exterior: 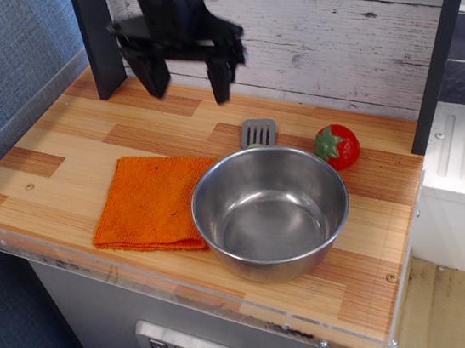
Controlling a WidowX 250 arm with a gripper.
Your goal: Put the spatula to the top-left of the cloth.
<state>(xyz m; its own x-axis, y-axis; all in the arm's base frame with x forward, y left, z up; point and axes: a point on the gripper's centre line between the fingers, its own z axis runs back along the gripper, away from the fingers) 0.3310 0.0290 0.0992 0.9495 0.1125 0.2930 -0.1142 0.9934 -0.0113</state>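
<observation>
The spatula (259,132) lies on the wooden counter just behind the steel bowl (270,210). Only its grey slotted blade shows; the handle is hidden behind the bowl's rim. The orange cloth (152,202) lies flat to the left of the bowl, its right edge touching the bowl. My black gripper (188,85) hangs open and empty above the counter, behind the cloth and to the upper left of the spatula blade.
A red strawberry toy (337,146) sits right of the spatula, near the back wall. A dark post (99,46) stands at the back left. The counter's front edge has a clear plastic lip (187,287).
</observation>
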